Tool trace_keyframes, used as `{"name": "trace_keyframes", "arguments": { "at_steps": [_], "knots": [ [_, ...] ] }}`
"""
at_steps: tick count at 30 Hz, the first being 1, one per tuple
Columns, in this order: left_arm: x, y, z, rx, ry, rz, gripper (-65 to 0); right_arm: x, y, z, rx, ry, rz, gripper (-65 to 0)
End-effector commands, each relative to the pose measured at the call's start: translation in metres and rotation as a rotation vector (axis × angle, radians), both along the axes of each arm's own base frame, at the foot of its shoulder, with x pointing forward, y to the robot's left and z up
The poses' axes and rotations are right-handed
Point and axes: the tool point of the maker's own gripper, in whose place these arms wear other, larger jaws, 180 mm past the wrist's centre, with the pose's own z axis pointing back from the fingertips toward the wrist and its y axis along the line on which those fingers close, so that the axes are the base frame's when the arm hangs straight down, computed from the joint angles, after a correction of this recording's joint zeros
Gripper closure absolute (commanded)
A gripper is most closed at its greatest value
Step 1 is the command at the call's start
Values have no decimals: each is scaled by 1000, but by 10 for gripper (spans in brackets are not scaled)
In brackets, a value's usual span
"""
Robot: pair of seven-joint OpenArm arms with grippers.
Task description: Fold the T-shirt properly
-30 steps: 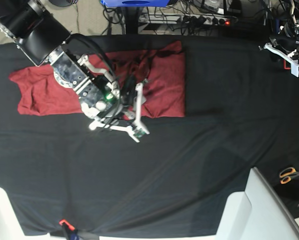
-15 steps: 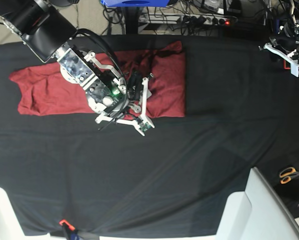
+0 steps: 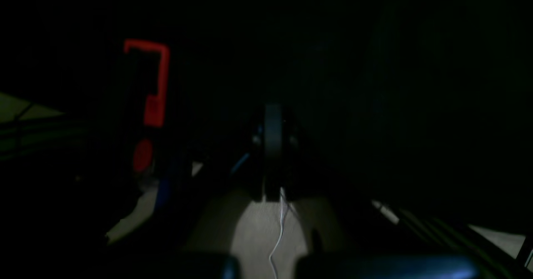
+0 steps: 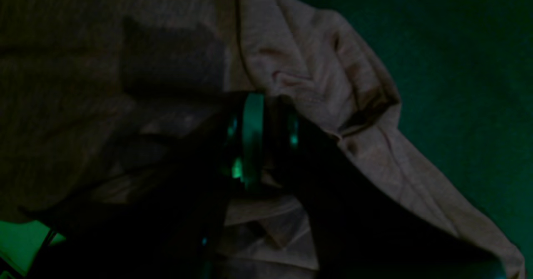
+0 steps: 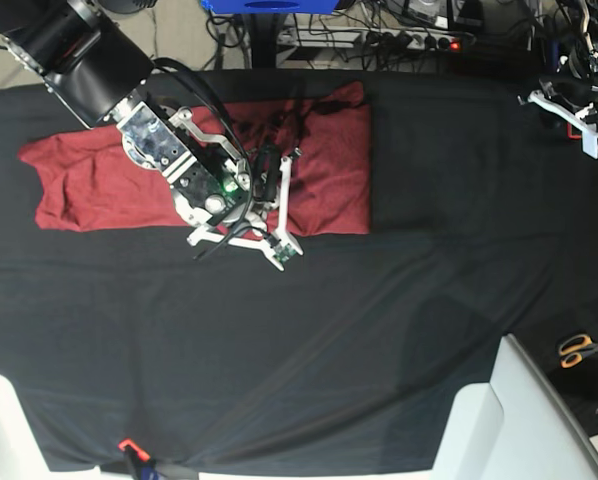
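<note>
The T-shirt [image 5: 319, 170] lies as a long rust-red band across the far left part of the black-draped worktop [image 5: 379, 330], running from a narrower flat end at the left to a squared, doubled-over block at the right. The right tool [image 5: 269, 215] sits over the near edge of that block, its white fingers [image 5: 279, 205] nearly together in the base view, one lying across the red cloth and the other reaching onto the black cover just past the hem. The arm behind it and its dark cables cross the middle of the garment and hide the cloth there. In the right wrist view the picture is dim and green-tinted; a rumpled fold of fabric [image 4: 333, 104] lies just in front of the camera, and whether any cloth is pinched cannot be told from it.

The left tool [image 5: 579, 115] hangs at the far right corner, well apart from the shirt, above the worktop's edge; its view is nearly black and its fingers are closed. Orange-handled scissors [image 5: 579, 350] lie at the right edge beside a white panel [image 5: 524, 420]. A power strip [image 5: 409, 40] and tangled cables sit beyond the far edge
</note>
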Motion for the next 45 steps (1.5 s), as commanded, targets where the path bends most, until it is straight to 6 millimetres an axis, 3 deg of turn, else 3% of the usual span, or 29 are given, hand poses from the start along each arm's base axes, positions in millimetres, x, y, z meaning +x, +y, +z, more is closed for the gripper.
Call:
{"name": "trace_keyframes", "arguments": {
  "at_steps": [1, 11, 17, 28, 30, 33, 35, 38, 45],
  "knots": [
    [0, 8, 5, 20, -9, -1, 0, 18, 5, 15, 20, -52, 3, -59],
    [0, 8, 5, 18, -8, 1, 0, 41, 0, 29, -11, -82, 1, -59],
    [0, 8, 5, 19, -9, 0, 0, 42, -16, 8, -57, -51, -20, -59],
    [0, 8, 5, 19, -9, 0, 0, 66, -29, 18, -70, -113, -35, -66],
    [1, 7, 5, 18, -9, -1, 0, 69, -29, 20, -72, -118, -35, -129],
    [1, 7, 5, 18, -9, -1, 0, 70, -34, 21, -111, -122, -32, -317],
    [1, 7, 5, 18, -9, -1, 0, 72, -38, 22, -152, -149, -22, -338],
    [1, 7, 5, 18, -9, -1, 0, 64, -37, 27, -172, -176, -12, -309],
    [7, 7, 7, 18, -24, 0, 0, 12, -17, 58, -37, -154, -42, -285]
  ]
}}
